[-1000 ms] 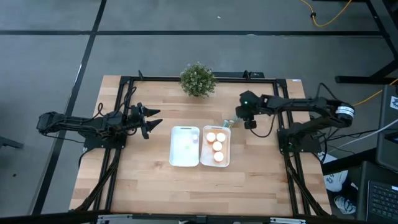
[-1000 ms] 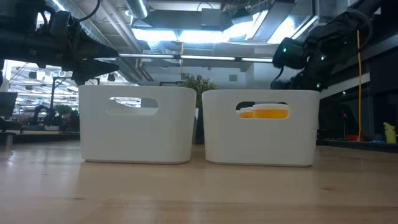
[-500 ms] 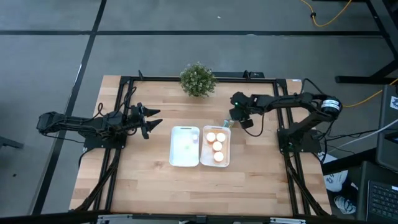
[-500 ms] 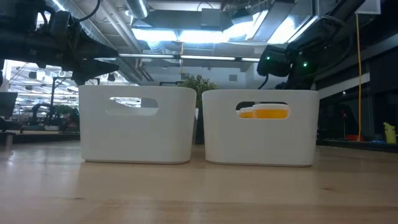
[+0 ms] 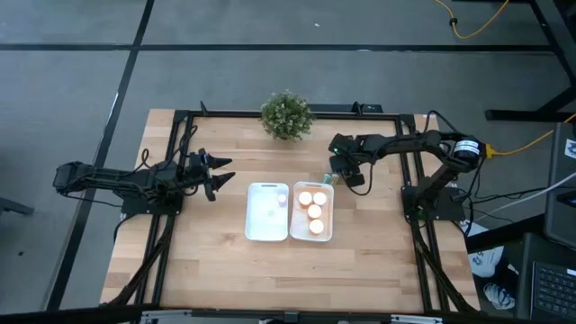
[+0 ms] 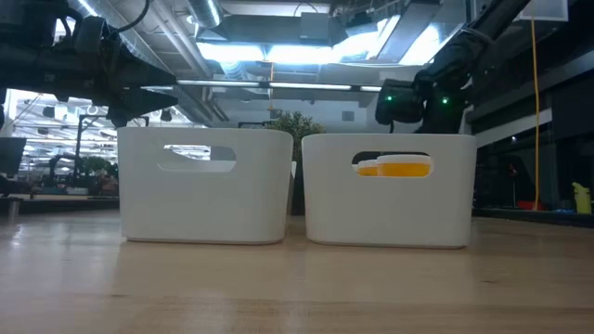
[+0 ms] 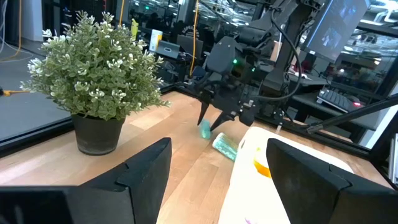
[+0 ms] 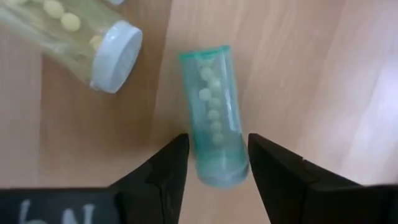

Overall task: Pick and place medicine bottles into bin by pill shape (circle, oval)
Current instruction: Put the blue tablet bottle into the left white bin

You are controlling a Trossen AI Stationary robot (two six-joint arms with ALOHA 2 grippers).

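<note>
A pale teal bottle [image 8: 214, 132] with small round pills lies on its side on the wood, behind the right bin; it also shows in the left wrist view [image 7: 205, 129]. A second pale bottle with a light cap [image 8: 81, 43] lies beside it. My right gripper [image 8: 214, 171] is open and low over the teal bottle, one finger on each side of its near end; I cannot tell whether they touch it. It also shows in the high view [image 5: 337, 173]. My left gripper [image 5: 219, 176] is open and empty, left of the bins.
Two white bins stand side by side at the table's middle: the left one [image 5: 255, 216] holds pale items, and the right one [image 5: 329, 216] holds several orange bottles with white caps. A potted plant [image 5: 286, 115] stands at the far edge.
My right gripper has moved down a little, toward the teal bottle behind the right bin.
</note>
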